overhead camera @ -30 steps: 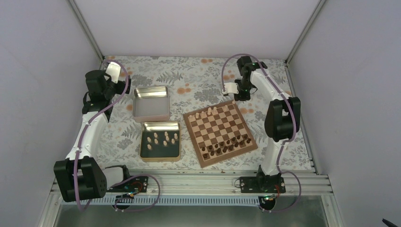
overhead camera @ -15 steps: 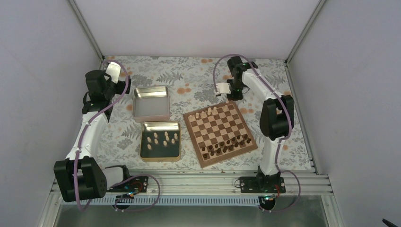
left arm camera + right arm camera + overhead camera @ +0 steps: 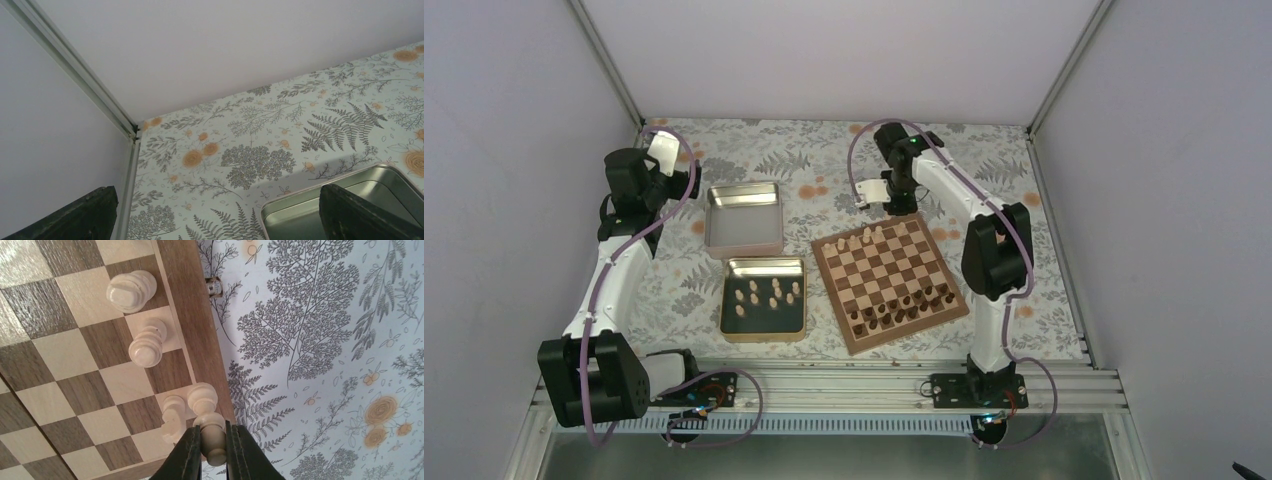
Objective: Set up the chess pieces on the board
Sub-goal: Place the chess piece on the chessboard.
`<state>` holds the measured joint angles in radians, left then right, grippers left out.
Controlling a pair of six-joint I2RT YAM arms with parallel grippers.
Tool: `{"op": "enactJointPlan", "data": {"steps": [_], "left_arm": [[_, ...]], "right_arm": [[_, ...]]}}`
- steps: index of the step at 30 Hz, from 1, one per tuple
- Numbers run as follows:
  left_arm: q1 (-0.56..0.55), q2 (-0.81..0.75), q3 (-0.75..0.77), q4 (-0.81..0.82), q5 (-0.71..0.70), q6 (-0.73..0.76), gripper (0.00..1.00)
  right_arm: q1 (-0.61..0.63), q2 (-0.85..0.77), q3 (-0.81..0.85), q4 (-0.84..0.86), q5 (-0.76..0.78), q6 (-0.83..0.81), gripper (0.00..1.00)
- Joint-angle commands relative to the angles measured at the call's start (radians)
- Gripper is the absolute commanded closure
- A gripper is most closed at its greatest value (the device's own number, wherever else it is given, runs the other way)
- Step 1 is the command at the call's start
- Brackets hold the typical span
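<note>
The board (image 3: 890, 280) lies right of centre, with dark chessmen along its near edge and a few pale chess pieces (image 3: 861, 239) on its far row. Several more pale pieces (image 3: 766, 294) lie in the dark-lined tin (image 3: 764, 324). My right gripper (image 3: 887, 196) hangs near the board's far right corner. In the right wrist view it (image 3: 212, 441) is shut on a pale piece (image 3: 210, 424), held above the board's border (image 3: 186, 315) beside a pale knight (image 3: 173, 418). My left gripper (image 3: 639, 185) is open and empty at the far left, with its fingers (image 3: 75, 220) wide apart.
An empty metal tin (image 3: 744, 218) lies far of the dark-lined tin; its corner shows in the left wrist view (image 3: 345, 197). Two more pale pieces (image 3: 131, 290) stand on the board's edge squares. Enclosure walls and metal posts ring the floral table.
My right arm has swung left along the board's far side, carrying the pale piece from the far right corner toward the far left corner. The left arm has not moved.
</note>
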<state>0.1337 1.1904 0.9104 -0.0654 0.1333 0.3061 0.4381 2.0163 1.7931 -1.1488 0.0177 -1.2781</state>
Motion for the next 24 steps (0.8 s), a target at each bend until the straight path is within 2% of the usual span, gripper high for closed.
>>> {"op": "enactJointPlan", "data": {"steps": [1, 24], "left_arm": [[0.006, 0.002, 0.012, 0.004, 0.019, 0.003, 0.0], [0.006, 0.002, 0.013, 0.004, 0.015, 0.003, 0.0]], "right_arm": [[0.008, 0.03, 0.016, -0.039, 0.046, 0.043, 0.93], [0.033, 0.054, -0.073, 0.011, 0.034, 0.074, 0.92]]}}
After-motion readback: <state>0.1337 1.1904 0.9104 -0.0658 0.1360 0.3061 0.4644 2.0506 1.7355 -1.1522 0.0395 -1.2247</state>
